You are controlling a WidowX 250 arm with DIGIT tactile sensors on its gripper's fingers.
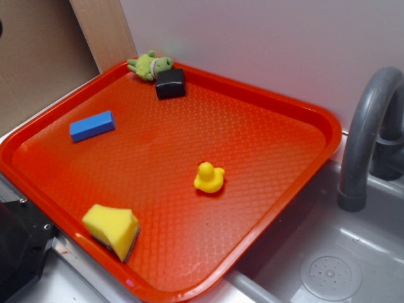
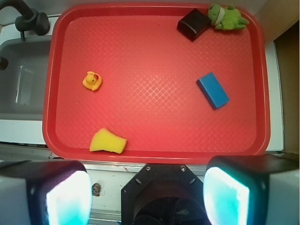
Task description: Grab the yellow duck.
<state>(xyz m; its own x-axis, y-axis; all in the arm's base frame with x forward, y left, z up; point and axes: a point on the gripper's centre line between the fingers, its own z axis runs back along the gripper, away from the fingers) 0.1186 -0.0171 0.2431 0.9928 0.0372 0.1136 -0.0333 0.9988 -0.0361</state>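
A red tray (image 1: 303,107) with a fine textured floor sits beside a grey sink (image 1: 353,252), whose curved grey faucet (image 1: 366,132) rises just past the tray's right edge in the exterior view. The duck (image 1: 209,178) stands upright on the tray floor, out in the open right-of-centre part in that view, touching nothing else; from the wrist camera it shows at the tray's left side (image 2: 92,80), on the half nearest the sink. A yellow sponge (image 1: 112,230) with a dark underside lies near the tray's front rim, well apart from the duck, and in the wrist view it rests close to the lower rim (image 2: 108,141). A blue block (image 1: 92,125) lies flat toward the left rim in the exterior view, on the side of the tray away from the duck. In the far corner a black block (image 1: 170,83) sits just beside a green frog (image 1: 150,64); whether the two touch is hard to tell. The gripper (image 2: 147,192) appears only in the wrist view, at the bottom of the frame: its two pale fingers (image 2: 65,194) stand wide apart with nothing between them, well off the tray's near rim and far from the duck.
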